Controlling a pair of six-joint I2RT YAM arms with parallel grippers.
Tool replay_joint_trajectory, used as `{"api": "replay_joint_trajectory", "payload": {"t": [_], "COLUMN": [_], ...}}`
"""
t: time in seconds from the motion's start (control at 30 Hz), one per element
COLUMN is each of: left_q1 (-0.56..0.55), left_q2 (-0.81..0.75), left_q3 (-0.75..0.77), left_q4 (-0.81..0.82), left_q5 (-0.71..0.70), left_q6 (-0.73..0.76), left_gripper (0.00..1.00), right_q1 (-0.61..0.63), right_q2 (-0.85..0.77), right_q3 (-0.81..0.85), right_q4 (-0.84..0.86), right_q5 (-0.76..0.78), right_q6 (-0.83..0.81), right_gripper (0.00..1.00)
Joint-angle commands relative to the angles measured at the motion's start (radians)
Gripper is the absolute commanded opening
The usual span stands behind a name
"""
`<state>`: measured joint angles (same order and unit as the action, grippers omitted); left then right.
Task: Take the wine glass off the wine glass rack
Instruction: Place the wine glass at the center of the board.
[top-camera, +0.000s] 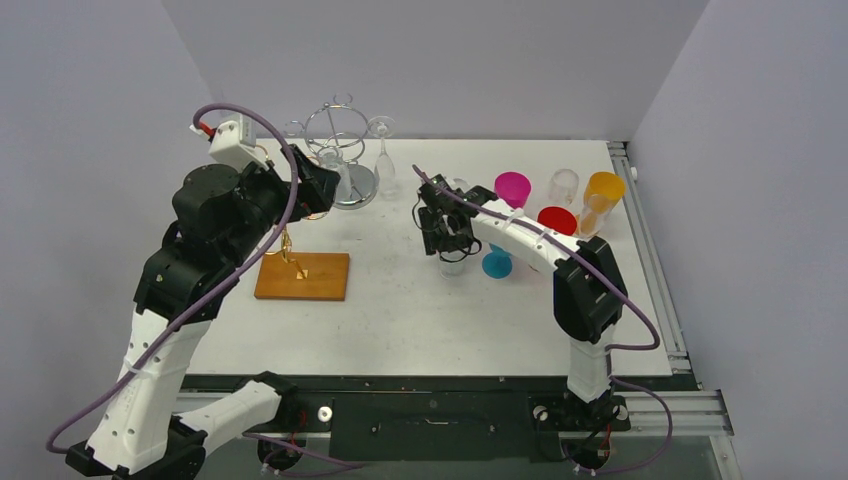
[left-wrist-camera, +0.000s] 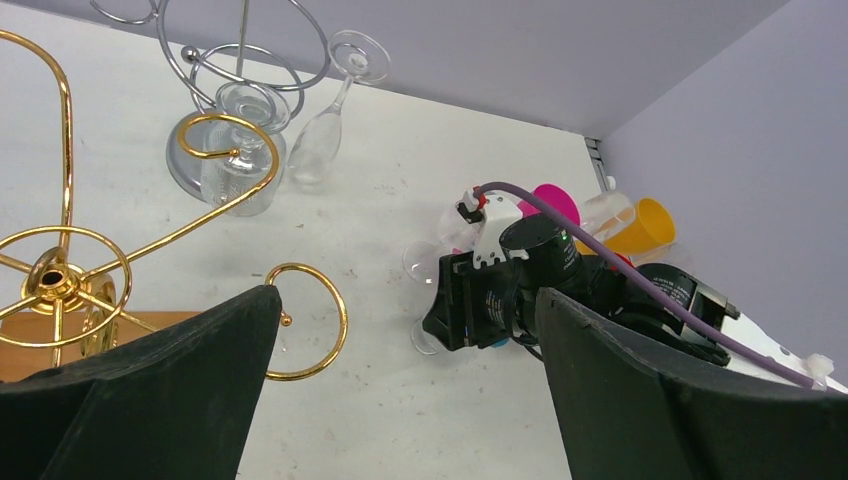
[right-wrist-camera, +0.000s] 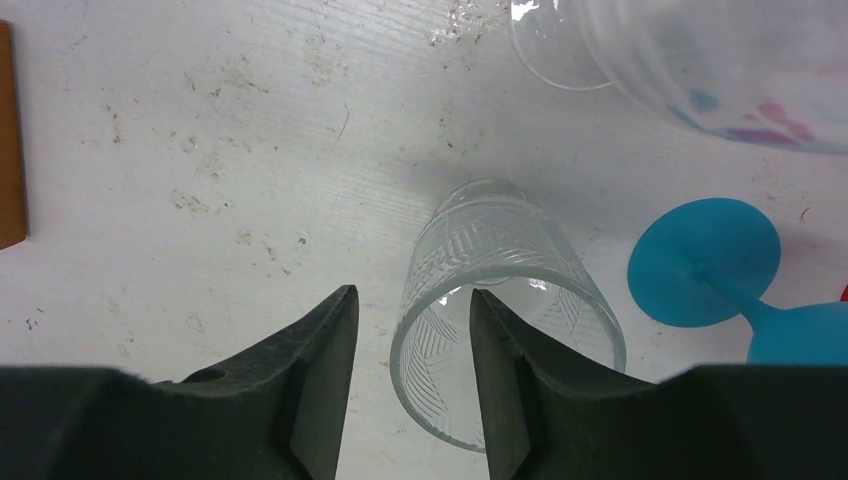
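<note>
Count: two racks, both on the left half of the white worktop (top-camera: 400, 310). The silver wire rack (top-camera: 365, 188), chrome loops over a round base, stands at the far edge, left of centre. The gold wire rack (left-wrist-camera: 52, 275), spiral arms from a central hub, stands on a flat rectangular wooden base (top-camera: 315, 280) nearer the left edge. On the silver rack, the wine glass (left-wrist-camera: 318, 140) hangs upside down on the rack's right side: clear, smooth, foot uppermost in a loop, bowl tilted down toward the base. A second clear glass (left-wrist-camera: 238, 150) sits low over that base; I cannot tell whether it hangs or stands. Toward the far right corner are four coloured vessels: magenta cup (top-camera: 512, 187), red cup (top-camera: 557, 219), orange cup (top-camera: 604, 188) and a blue stemmed glass (right-wrist-camera: 710, 260) with a round matte foot. A plain clear tumbler (top-camera: 563, 185) stands between magenta and orange. A patterned tumbler (right-wrist-camera: 500, 250), cut with a herringbone texture, stands near the worktop's centre. The left gripper (left-wrist-camera: 405, 300) is beside the silver rack, jaws spread wide, nothing between them. The right gripper (right-wrist-camera: 410, 305) has its jaws parted astride the patterned tumbler's wall, one finger outside and one over the mouth; contact cannot be told.
</note>
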<state>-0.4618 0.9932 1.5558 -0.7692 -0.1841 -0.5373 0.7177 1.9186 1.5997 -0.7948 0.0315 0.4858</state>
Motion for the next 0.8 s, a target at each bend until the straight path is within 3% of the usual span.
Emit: {"api": "replay_joint_trajectory", "payload": {"t": [0.0,0.43,0.6,0.77], "left_q1": [0.006,0.038,0.037,-0.034], "left_q2": [0.024,0.143,0.169,0.166], "left_q3": [0.075,0.183,0.195,0.151], "left_q4": [0.045,0.015,-0.001,-0.013], "left_q5": [-0.014,-0.054,0.028,0.060], "left_q6": [0.017,0.015,0.012,-0.007], "left_gripper": [0.96,0.97,1.00,0.99], "right_q1": [0.002,0.002,0.000,-0.034], "right_q2": [-0.093,-0.217,-0.282,-0.349], "right_q3": [0.057,0.087,0.089,0.070], "right_q4": [-0.007,-0.045,-0.037,-0.026], "right_q5": [0.035,0.042,0.042,0.041], "right_q6": [-0.001,0.004,0.017,0.032], "right_gripper": [0.42,0.48,0.49,0.50]}}
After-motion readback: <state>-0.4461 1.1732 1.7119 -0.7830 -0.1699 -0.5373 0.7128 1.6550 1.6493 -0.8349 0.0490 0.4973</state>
